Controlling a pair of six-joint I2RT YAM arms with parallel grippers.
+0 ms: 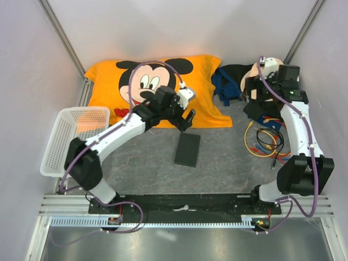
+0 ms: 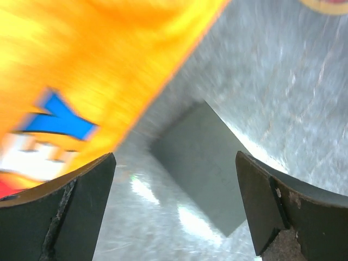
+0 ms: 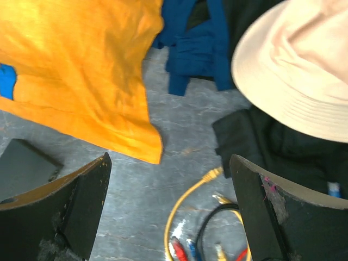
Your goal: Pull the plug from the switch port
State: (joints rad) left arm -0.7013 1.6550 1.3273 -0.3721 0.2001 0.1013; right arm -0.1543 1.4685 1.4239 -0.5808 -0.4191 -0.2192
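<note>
The switch point(image 1: 187, 149) is a flat matte-black box lying on the grey table, left of the cable pile. It also shows in the left wrist view point(image 2: 209, 163) and, as one corner, in the right wrist view point(image 3: 24, 163). No cable or plug shows in it in any view. My left gripper point(image 1: 185, 117) is open and empty, hovering well above the switch's far end point(image 2: 175, 163). My right gripper point(image 1: 254, 104) is open and empty point(image 3: 169, 160) above a loose yellow cable point(image 3: 190, 201) whose plug point(image 3: 213, 174) lies free on the table.
An orange Mickey Mouse shirt point(image 1: 157, 87) lies at the back, next to a blue cloth point(image 1: 223, 87), a black cloth point(image 3: 261, 141) and a beige hat point(image 3: 299, 70). A pile of coloured cables point(image 1: 263, 138) lies at the right. A white basket point(image 1: 76, 136) stands at the left.
</note>
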